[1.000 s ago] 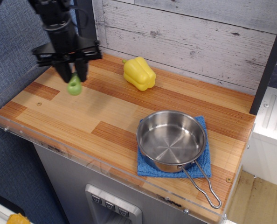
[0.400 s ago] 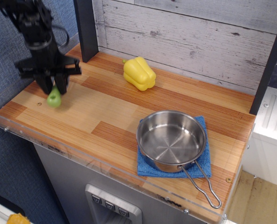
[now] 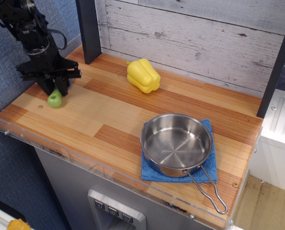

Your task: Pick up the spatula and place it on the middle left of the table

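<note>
The spatula's lime-green handle (image 3: 55,98) hangs down from my black gripper (image 3: 54,88) at the left side of the wooden table (image 3: 109,120). Its grey slotted head is mostly hidden behind the fingers. The handle's end is right at the tabletop; I cannot tell whether it touches. The gripper is shut on the spatula, and the black arm rises to the top left corner.
A yellow toy bell pepper (image 3: 143,75) lies at the back middle. A steel pan (image 3: 176,143) with a wire handle sits on a blue cloth (image 3: 149,170) at the front right. A dark post (image 3: 89,29) stands at the back left. A clear acrylic rim (image 3: 85,160) edges the front.
The gripper has carried the spatula from the back left toward the left edge and lowered it close to the tabletop. Pepper, pan and cloth have not moved.
</note>
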Available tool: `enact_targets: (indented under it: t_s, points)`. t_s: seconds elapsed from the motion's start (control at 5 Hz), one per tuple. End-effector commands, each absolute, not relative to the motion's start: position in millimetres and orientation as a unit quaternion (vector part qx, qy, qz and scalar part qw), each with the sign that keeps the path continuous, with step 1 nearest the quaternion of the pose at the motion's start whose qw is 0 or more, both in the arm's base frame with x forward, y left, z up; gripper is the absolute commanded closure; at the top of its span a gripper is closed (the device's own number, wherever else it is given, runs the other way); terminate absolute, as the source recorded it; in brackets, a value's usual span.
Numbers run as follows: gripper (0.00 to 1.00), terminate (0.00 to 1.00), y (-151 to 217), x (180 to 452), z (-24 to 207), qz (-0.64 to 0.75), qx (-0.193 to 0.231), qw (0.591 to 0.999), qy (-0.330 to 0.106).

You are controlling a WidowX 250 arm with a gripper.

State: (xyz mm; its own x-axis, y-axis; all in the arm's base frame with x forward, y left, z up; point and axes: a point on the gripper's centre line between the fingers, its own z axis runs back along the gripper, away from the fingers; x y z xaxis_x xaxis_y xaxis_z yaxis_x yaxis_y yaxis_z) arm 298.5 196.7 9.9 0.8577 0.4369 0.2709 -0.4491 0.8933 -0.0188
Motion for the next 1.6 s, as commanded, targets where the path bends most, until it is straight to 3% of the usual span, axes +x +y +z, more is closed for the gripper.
enact_targets:
  t_s: [0.0,0.2,0.6,1.0,1.4]
  points:
    - [1.0,0.0,198,294,-4,0.235,0.018,0.966,-0.108]
    - [0.0,0.0,196,294,-2,0.239,0.014,0.966,-0.103]
    - [0.0,0.0,183,292,30,0.244,0.005,0.962,-0.12]
    - [0.0,0.0,182,296,76,0.266,0.002,0.949,-0.168]
    - [0.0,0.0,169,305,103,0.258,-0.004,0.948,-0.185]
